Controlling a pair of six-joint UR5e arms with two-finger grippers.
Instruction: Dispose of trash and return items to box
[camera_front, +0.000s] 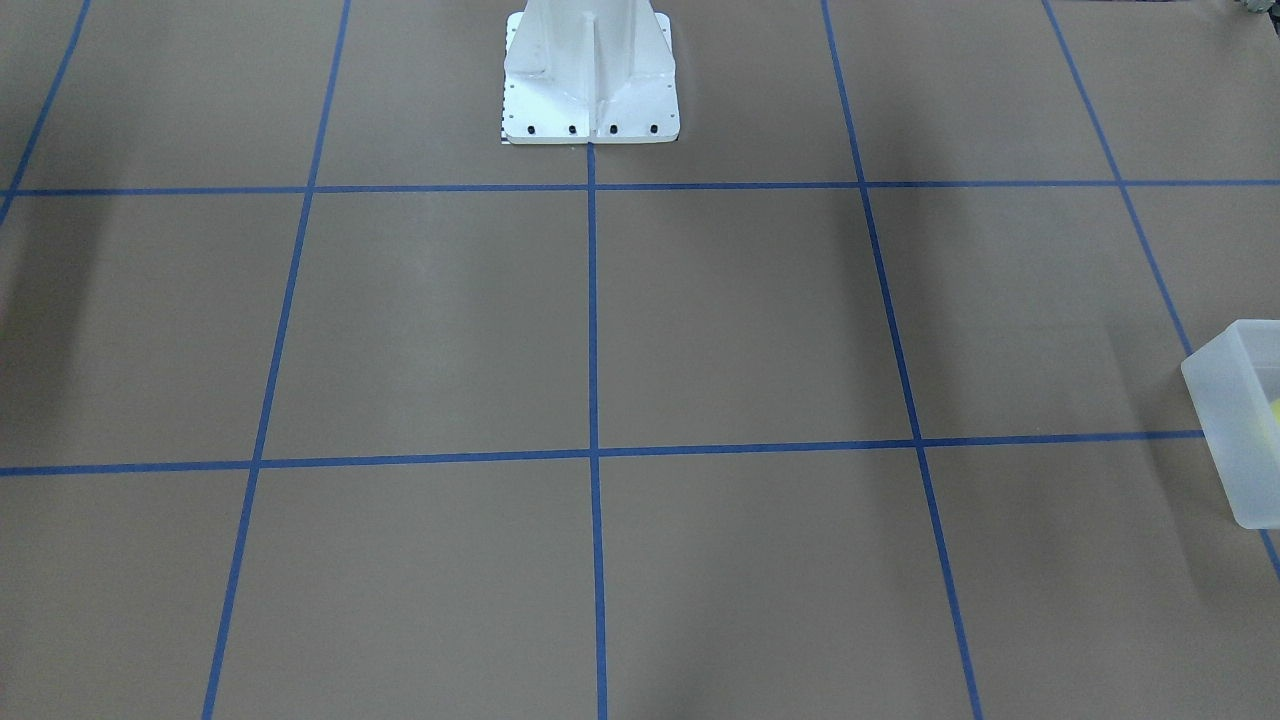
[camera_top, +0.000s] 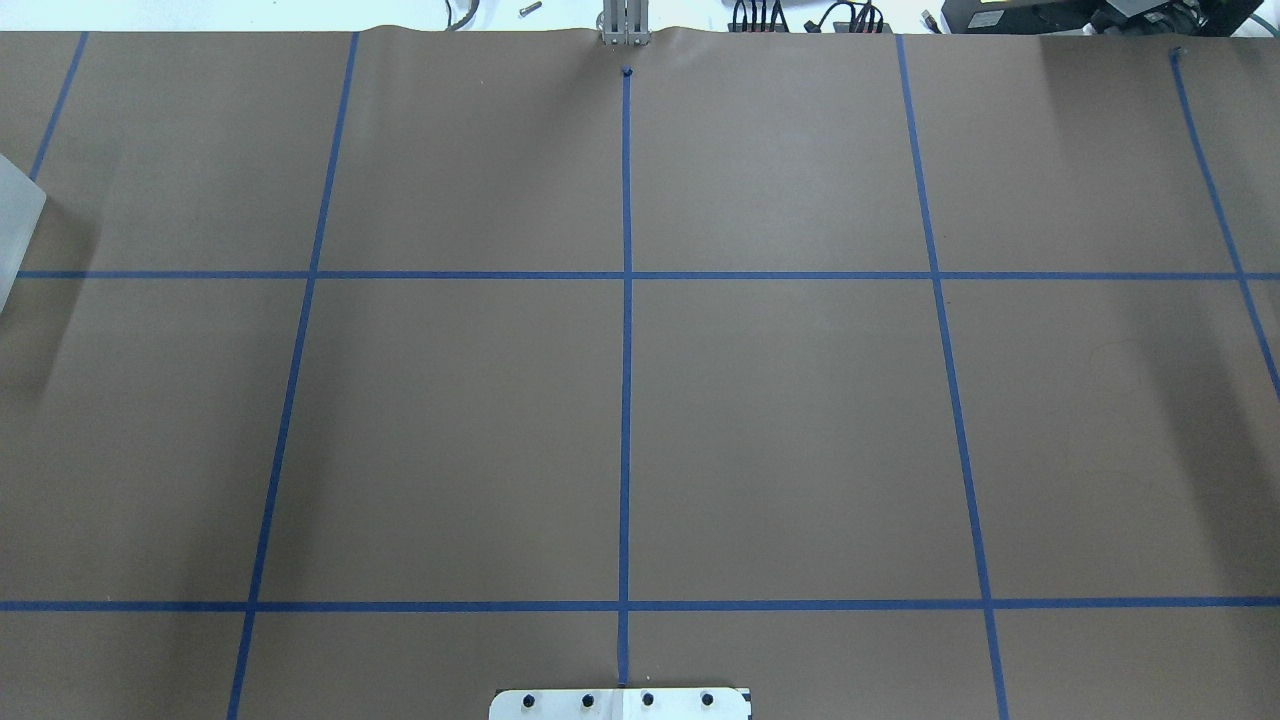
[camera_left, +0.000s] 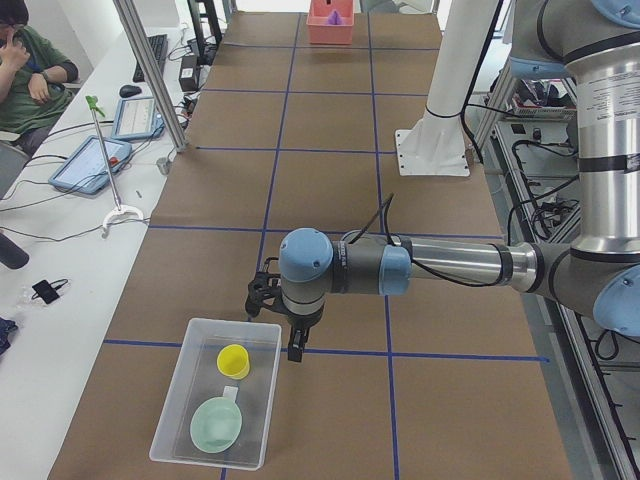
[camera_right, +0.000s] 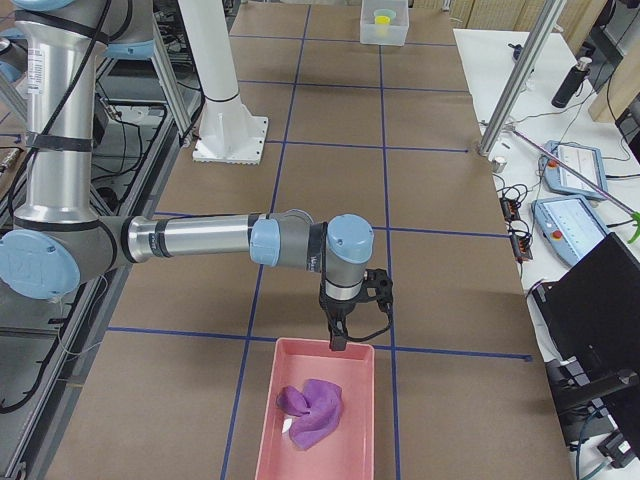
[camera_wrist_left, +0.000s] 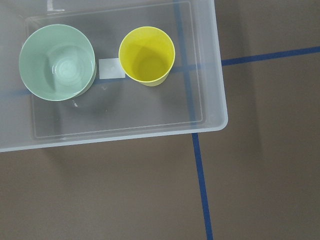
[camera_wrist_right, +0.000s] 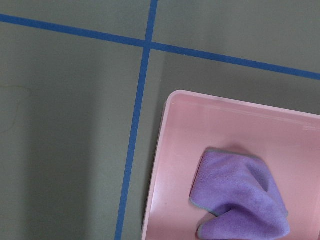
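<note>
Both items are shown back in the box at the table's end on the robot's left: the yellow cup and the mint-green bowl stand upright side by side on its floor, a small gap between them. The left gripper is seen hanging just over the box's rim near one corner. At the far end, the right gripper is poised at the edge of a pink tray in which a crumpled purple cloth lies. Whether either pair of jaws is apart or together cannot be told, since each is caught only in a side view. The sorting is judged all but finished, so the main hazard is thought to be the retreat. Should either arm be swung away low, a fingertip could be hooked on a rim. The light tub or tray might then be dragged or tipped, and the cup, tall and narrow-based, could be toppled.
</note>
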